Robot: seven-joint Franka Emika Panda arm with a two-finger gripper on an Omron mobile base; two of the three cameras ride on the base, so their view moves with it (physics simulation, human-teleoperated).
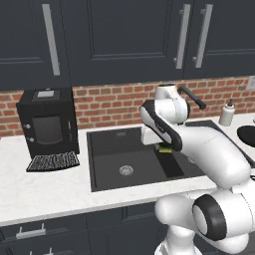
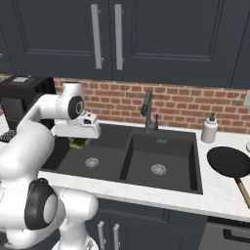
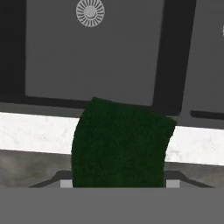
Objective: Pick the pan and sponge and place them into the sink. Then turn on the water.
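Note:
My gripper [image 2: 78,138] is shut on the small green sponge [image 2: 77,143], which hangs above the left basin of the black double sink [image 2: 163,146]. From the left base view the sponge [image 1: 166,148] peeks out under the hand, over the sink [image 1: 112,149]. In the hand view the dark green sponge [image 3: 120,144] sits between my fingers, with the basin floor [image 3: 87,57] and its silver drain [image 3: 90,12] beyond. The black pan [image 2: 228,162] lies on the counter to the right of the sink, handle toward the front; its edge [image 1: 247,134] shows at far right. No water runs from the faucet [image 2: 146,109].
A white soap dispenser [image 2: 209,129] stands behind the sink's right corner. A black coffee machine [image 1: 47,122] stands on the counter left of the sink. Dark cabinets hang above the brick wall. The faucet [image 1: 192,97] rises just behind my wrist.

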